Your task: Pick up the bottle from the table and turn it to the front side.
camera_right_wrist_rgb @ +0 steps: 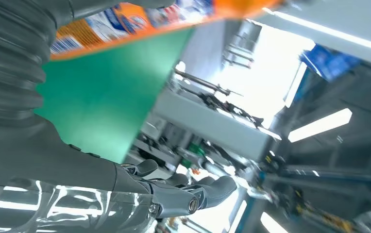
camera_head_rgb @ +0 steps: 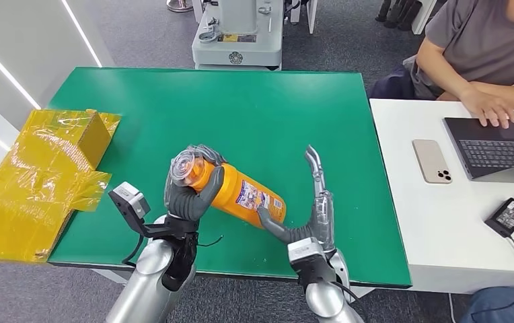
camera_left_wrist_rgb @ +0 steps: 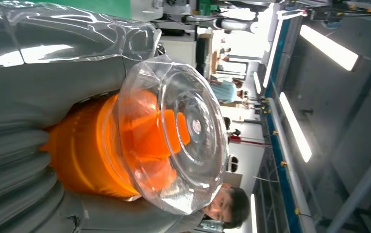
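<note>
1. The left hand [camera_head_rgb: 190, 192] wraps the cap end of the orange bottle [camera_head_rgb: 241, 194]; its thumb crosses the bottle's neck and its darker fingers curl behind the clear cap [camera_head_rgb: 186, 168].
2. The bottle lies tilted above the green surface [camera_head_rgb: 241, 101], cap end up toward the left hand, base reaching down toward the right hand [camera_head_rgb: 308, 215].
3. The right hand has its fingers spread apart: its thumb reaches to the bottle's base, where it looks to touch, while its other fingers point straight up and away from the bottle. It does not clamp anything.
4. In the left wrist view the cap [camera_left_wrist_rgb: 174, 136] sits right in front of the left hand [camera_left_wrist_rgb: 38, 73], with the orange bottle [camera_left_wrist_rgb: 84, 155] pressed between the grey thumb and the ribbed cover.
5. In the right wrist view the bottle [camera_right_wrist_rgb: 125, 22] runs along the edge beside the right hand [camera_right_wrist_rgb: 38, 160], label side showing, with the surface [camera_right_wrist_rgb: 101, 102] beyond it.
6. Beyond the left hand, on the outer side, a yellow wrapped box [camera_head_rgb: 35, 178] lies at the surface's edge.
7. Past the right hand, on a white desk [camera_head_rgb: 436, 229], lie a phone [camera_head_rgb: 432, 161], a laptop [camera_head_rgb: 500, 145] and a black adapter [camera_head_rgb: 508, 216]; a person's hand [camera_head_rgb: 490, 105] rests on the laptop.
</note>
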